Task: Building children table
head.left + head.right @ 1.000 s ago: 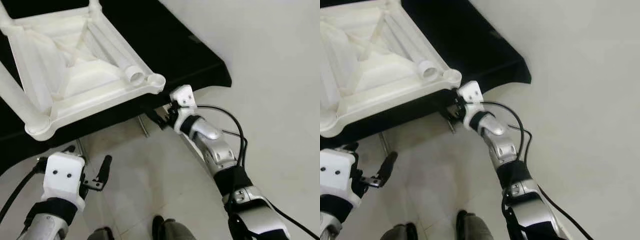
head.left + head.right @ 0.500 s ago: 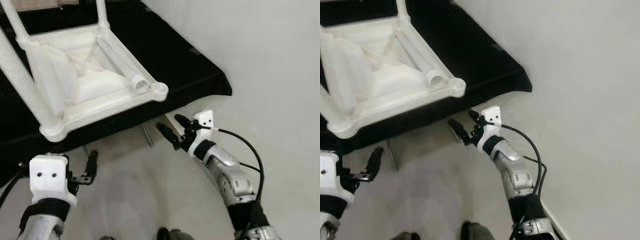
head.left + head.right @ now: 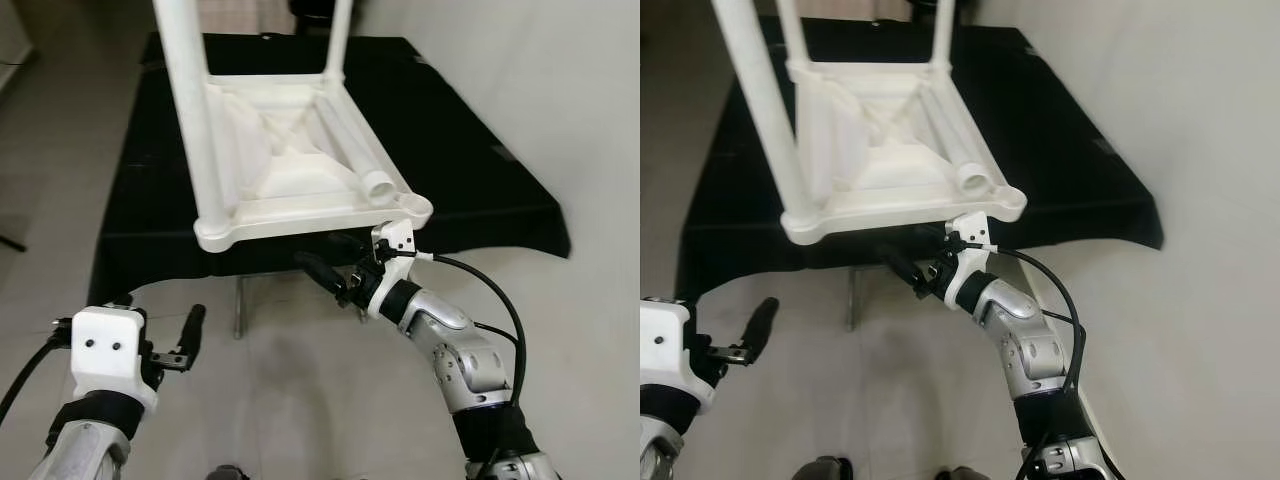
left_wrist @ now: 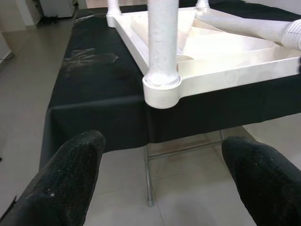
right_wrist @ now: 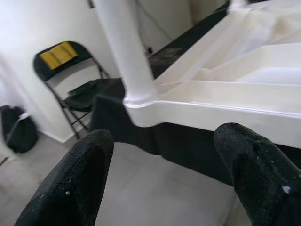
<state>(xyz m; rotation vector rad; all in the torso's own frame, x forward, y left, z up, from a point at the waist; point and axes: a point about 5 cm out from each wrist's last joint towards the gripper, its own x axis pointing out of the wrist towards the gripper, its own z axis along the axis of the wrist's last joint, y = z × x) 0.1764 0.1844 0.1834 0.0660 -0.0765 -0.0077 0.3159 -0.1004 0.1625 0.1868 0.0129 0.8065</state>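
The left hand [image 3: 178, 345] has a boxy white housing with two small dark screw holes, a black cuff and a silver forearm; a black cable runs off its side. The right hand [image 3: 330, 272] has a smaller white housing, a black collar, rounded silver segments joined by black bands, and a looping black cable. The fingers [image 4: 70, 176] are black and finely pebbled.

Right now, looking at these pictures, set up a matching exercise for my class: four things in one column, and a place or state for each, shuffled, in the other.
Things:
1. white table
2. loose leg
3. right gripper
4. left gripper

Places or states:
A. open, in front of the left part of the black cloth
B. lying inside the frame
C. upside down on the black cloth
D. open, just in front of the near edge of the frame

Pairs: 1-C, 2-B, 3-D, 4-A
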